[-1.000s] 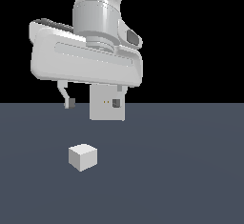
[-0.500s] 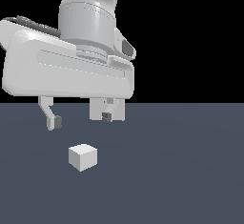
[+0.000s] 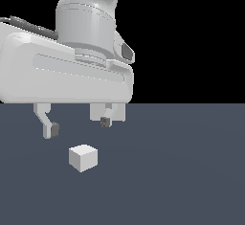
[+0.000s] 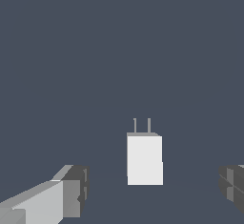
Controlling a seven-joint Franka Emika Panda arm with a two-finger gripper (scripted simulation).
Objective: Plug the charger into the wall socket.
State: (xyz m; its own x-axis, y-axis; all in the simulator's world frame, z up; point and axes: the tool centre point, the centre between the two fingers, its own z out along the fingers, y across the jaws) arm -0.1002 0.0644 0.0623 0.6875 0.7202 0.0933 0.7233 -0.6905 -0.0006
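Early stage: small off-white cube-like charger ungrasped on the dark table, lower left, below spread-open, empty fingers; socket partly seen behind the right finger.

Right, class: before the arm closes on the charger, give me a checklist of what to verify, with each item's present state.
1. Gripper open: ok, jaws stand wide apart.
2. Charger free on the floor, nothing touching it: ok.
3. Charger between the fingers in the wrist view: ok.
4. Fingers down level with the charger: not ok, they hang above it in the exterior view.
5. Prongs clear of the fingers: ok.
6. Wall socket located: ok, the exterior view shows its plate behind the right finger.
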